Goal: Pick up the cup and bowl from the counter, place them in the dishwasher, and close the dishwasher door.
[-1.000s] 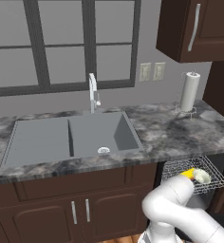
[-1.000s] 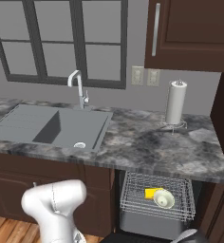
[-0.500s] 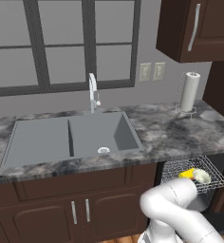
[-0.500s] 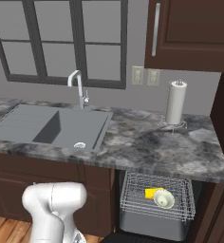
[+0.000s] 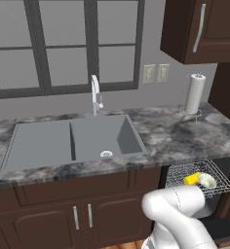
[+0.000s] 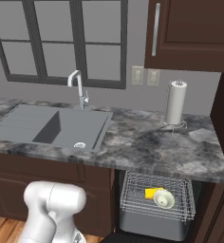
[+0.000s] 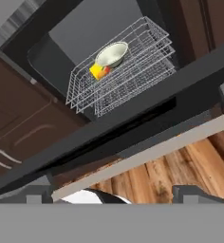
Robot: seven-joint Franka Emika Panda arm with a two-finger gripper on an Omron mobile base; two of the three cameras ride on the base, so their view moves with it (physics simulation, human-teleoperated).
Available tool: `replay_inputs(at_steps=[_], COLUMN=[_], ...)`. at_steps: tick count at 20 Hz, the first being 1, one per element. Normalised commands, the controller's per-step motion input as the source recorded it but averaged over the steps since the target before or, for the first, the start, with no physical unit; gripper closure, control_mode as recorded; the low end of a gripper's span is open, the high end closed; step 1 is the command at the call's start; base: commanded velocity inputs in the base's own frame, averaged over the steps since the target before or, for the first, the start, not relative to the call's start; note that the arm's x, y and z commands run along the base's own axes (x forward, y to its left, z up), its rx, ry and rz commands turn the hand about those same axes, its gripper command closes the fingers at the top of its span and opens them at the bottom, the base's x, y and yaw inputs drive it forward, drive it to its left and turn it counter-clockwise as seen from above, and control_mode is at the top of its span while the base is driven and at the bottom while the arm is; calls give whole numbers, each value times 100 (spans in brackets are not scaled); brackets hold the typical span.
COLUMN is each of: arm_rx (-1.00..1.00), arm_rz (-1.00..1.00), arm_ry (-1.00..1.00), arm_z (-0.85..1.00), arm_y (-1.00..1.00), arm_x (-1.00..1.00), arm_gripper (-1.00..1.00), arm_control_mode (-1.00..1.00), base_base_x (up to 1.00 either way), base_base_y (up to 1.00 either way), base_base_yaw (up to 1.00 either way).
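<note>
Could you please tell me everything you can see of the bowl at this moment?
The bowl is small, shallow and round, pale cream-white with a faint greenish tint and a smooth glazed look. It lies tilted on its side in the pulled-out silver wire rack of the dishwasher, below the counter. The yellow cup lies right against it; in the hand view the cup seems partly tucked under its rim.

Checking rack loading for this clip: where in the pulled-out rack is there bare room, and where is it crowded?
The rack is bare across its left half and along its front edge. The crowded spot is right of centre, where the cup and the bowl sit touching. On the counter, the stretch between the sink and the paper-towel roll is bare.
</note>
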Motion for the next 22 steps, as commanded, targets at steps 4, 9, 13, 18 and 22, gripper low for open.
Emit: replay_inputs(at_steps=[4,9,13,18,22], arm_rx=[14,21,14,1,0], arm_rz=[-6,-12,-4,0,0], arm_ry=[-12,-11,-8,-2,0], arm_z=[-35,-25,-2,0,0], arm_y=[52,38,4,-1,-13], arm_x=[-30,-3,0,9,29], arm_gripper=[-100,-100,-100,-100,-100], arm_control_mode=[-100,-100,-100,-100,-100], base_base_x=[0,0,0,0,0], base_base_y=[0,0,0,0,0], base_base_yaw=[0,0,0,0,0])
